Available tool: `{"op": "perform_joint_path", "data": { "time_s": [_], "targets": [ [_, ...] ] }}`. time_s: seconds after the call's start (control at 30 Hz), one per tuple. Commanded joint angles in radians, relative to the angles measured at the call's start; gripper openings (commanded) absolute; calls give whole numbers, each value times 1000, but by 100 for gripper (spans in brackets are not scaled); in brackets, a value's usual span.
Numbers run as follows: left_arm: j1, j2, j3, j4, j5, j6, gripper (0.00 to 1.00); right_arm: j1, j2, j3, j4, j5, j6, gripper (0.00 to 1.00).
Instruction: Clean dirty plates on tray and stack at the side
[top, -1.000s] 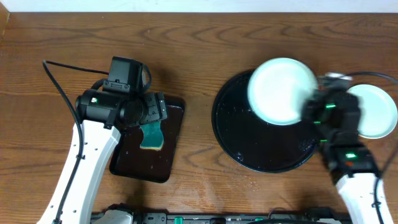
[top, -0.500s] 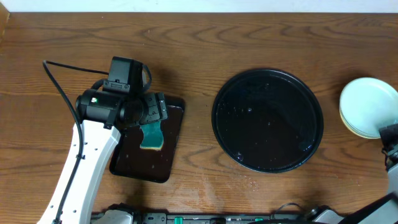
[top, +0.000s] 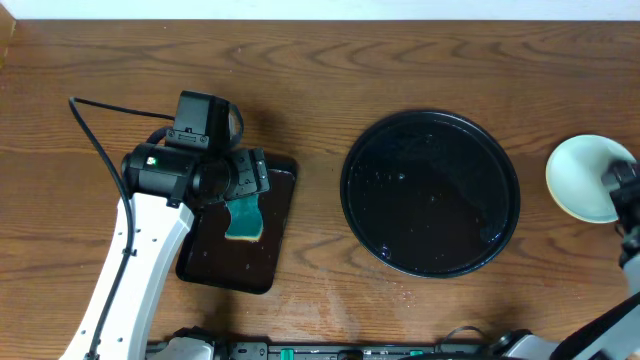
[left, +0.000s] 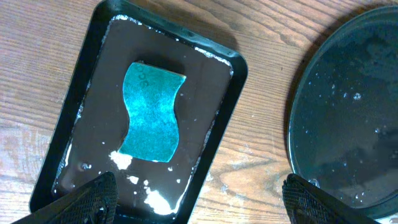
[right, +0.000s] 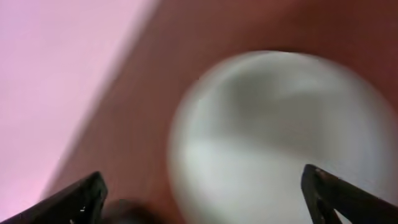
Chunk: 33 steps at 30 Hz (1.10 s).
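The round black tray (top: 430, 195) lies right of centre, and only water drops show on it; its left rim also shows in the left wrist view (left: 348, 112). The pale plates (top: 582, 178) sit stacked on the wood at the far right, off the tray. How many are stacked I cannot tell. My right gripper (top: 620, 190) hovers at the stack's right edge. In the right wrist view the top plate (right: 280, 137) is a white blur under the open right gripper (right: 205, 199), which holds nothing. My left gripper (left: 202, 205) is open above the small tray, holding nothing.
A dark rectangular tray (top: 280, 215) with rounded corners lies at the left, wet and flecked with foam (left: 155, 199). A teal sponge (left: 151, 112) rests flat in it. The left arm (top: 140, 240) stretches from the front edge. The table's right edge is close to the plates.
My right arm carried a white plate from over the round tray to the stack at the far right, and its jaws have opened and let the plate go. The left arm has not moved.
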Motion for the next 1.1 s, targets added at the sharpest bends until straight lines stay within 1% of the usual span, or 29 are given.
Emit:
{"op": "perform_joint_path", "data": {
  "time_s": [0.0, 0.13, 0.2, 0.27, 0.33, 0.4, 0.47, 0.57, 0.7, 0.9, 1.0, 1.03, 1.07],
  "targets": [
    [4, 0, 2, -2, 1, 3, 85, 173, -159, 5, 22, -251, 21, 99],
    [4, 0, 2, -2, 1, 3, 85, 436, -323, 5, 21, -253, -17, 99],
    [4, 0, 2, -2, 1, 3, 85, 591, -404, 5, 18, -250, -61, 99],
    [4, 0, 2, -2, 1, 3, 85, 710, -462, 5, 10, -247, -97, 99],
    [4, 0, 2, -2, 1, 3, 85, 821, -506, 5, 1, -245, -122, 99],
    [4, 0, 2, -2, 1, 3, 85, 910, -530, 5, -15, -237, -156, 99],
    [4, 0, 2, -2, 1, 3, 85, 977, -535, 5, -31, -238, -158, 99],
    [4, 0, 2, -2, 1, 3, 85, 1043, -527, 5, -35, -237, -159, 99],
    [4, 0, 2, -2, 1, 3, 85, 1060, -519, 5, -53, -235, -161, 99],
    [4, 0, 2, -2, 1, 3, 85, 998, -522, 3, -77, -183, -317, 99],
    [4, 0, 2, -2, 1, 3, 85, 993, -573, -18, -87, -25, -399, 99],
    [4, 0, 2, -2, 1, 3, 85, 999, -636, -60, -88, 104, -441, 99],
    [4, 0, 2, -2, 1, 3, 85, 1000, -669, -85, -88, 156, -450, 99]
  ]
}}
